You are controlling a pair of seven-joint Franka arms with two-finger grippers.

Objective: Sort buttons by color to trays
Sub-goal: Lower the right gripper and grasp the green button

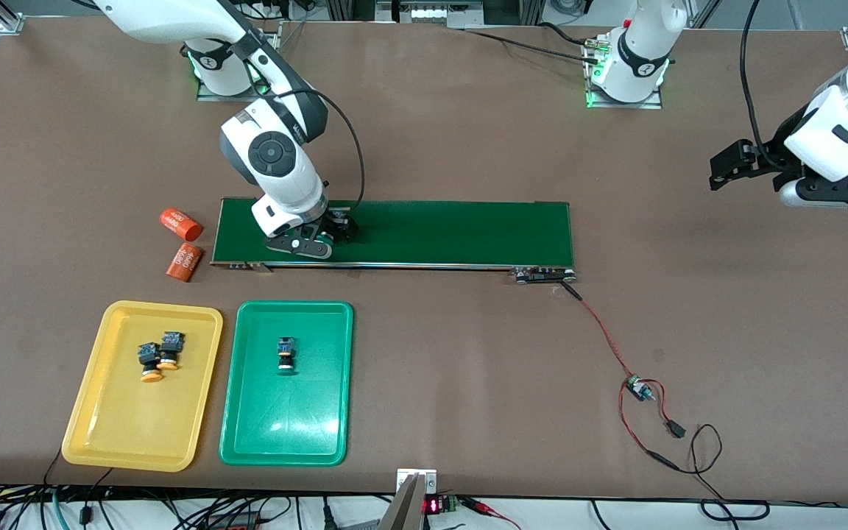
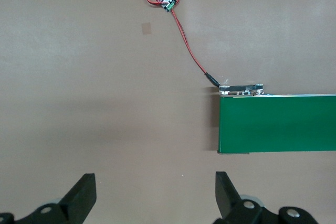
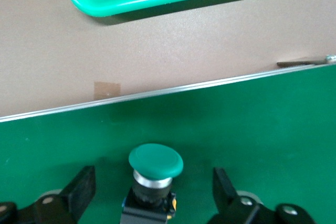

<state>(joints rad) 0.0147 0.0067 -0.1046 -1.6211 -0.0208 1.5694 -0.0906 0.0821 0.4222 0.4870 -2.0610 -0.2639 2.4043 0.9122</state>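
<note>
A wide brown table [image 1: 468, 147] with a matte top fills nearly the whole front view. Even light falls on it from above, and shadows are soft. Grey metal frame profiles [image 1: 4, 15] stand at its upper corners. Along the edge nearest the front camera, black cables [image 1: 174, 508] lie tangled over a pale floor, beside a small red digit display [image 1: 432, 506]

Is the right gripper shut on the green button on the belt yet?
Not yet. The right gripper is open: its fingers stand apart on either side of the green-capped button on the conveyor belt.
</note>
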